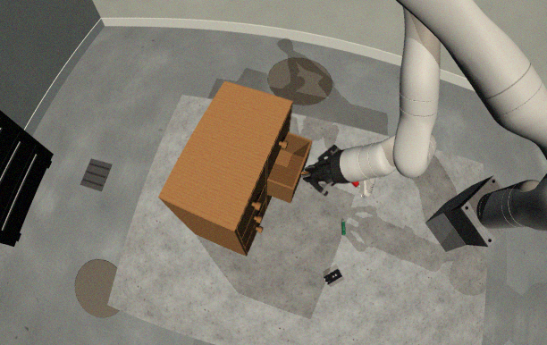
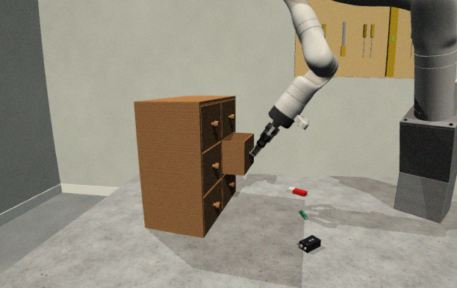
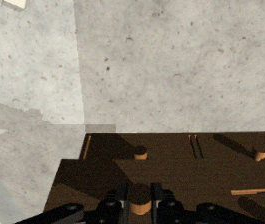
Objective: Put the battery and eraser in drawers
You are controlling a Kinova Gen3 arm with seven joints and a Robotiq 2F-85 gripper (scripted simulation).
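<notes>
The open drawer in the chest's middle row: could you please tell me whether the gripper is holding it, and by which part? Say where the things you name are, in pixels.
Yes, the gripper (image 1: pixel 305 173) (image 2: pixel 253 154) (image 3: pixel 139 196) holds the drawer (image 1: pixel 280 189) (image 2: pixel 233 157) (image 3: pixel 90 187) by its round front knob (image 3: pixel 141 206).

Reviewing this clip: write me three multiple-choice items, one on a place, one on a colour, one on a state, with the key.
1. Facing the fronts, where is the pulled-out drawer?
A) top left
B) middle right
C) bottom left

2. What colour is the small cylinder?
A) green
B) yellow
C) blue

3. How do the jaws of the gripper stand?
A) wide open
B) shut on nothing
C) closed on a knob

Key:
1 B: the exterior view shows it jutting from the far column's middle row.
2 A: its green body shows in the top and exterior views.
3 C: the wrist view shows the knob between the fingers.
</notes>
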